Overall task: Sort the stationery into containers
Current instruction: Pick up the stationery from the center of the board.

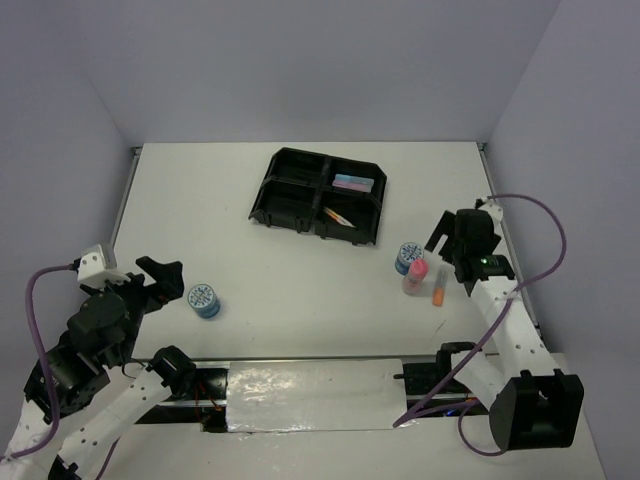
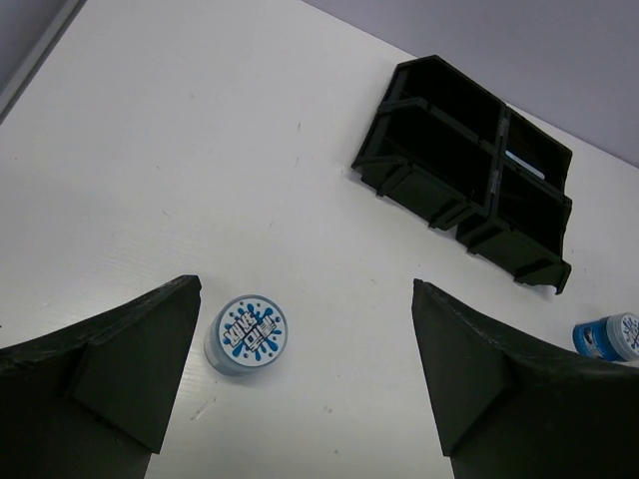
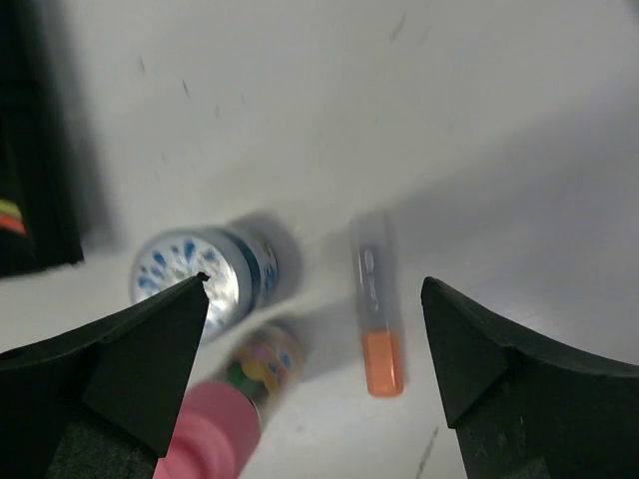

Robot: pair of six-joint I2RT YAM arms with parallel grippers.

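Left gripper [image 2: 305, 296]: the jaws are spread wide; nothing is held or touched, and the gripper is poised above the table [image 1: 300, 300].
Left fingers [image 2: 120, 369]: both dark pads are seen at the bottom of the wrist view, with the left tape roll in view between them.
Left tape roll [image 2: 247, 334]: it is stood flat on the table, printed face up, just beside the left-hand pad in the wrist view and apart from it; in the overhead view [image 1: 203, 299] it is found near the left gripper and well apart from the tray.
Right gripper [image 3: 317, 289]: the jaws are spread wide; nothing is gripped and no contact is seen.
Right tape roll [image 3: 195, 274]: it is stood on the table below the right gripper, near the tray's edge.
Pink-capped bottle [image 3: 235, 399]: it is placed just beside the right tape roll; the view is too blurred to tell whether they touch.
Orange marker [image 3: 376, 309]: it is laid flat on the table beside the bottle, apart from it.
Tray [image 1: 292, 160]: it is set at the far middle of the table; pastel items [image 1: 353, 182] are seen in its far right compartment and thin pens [image 1: 340, 215] in its near right one.
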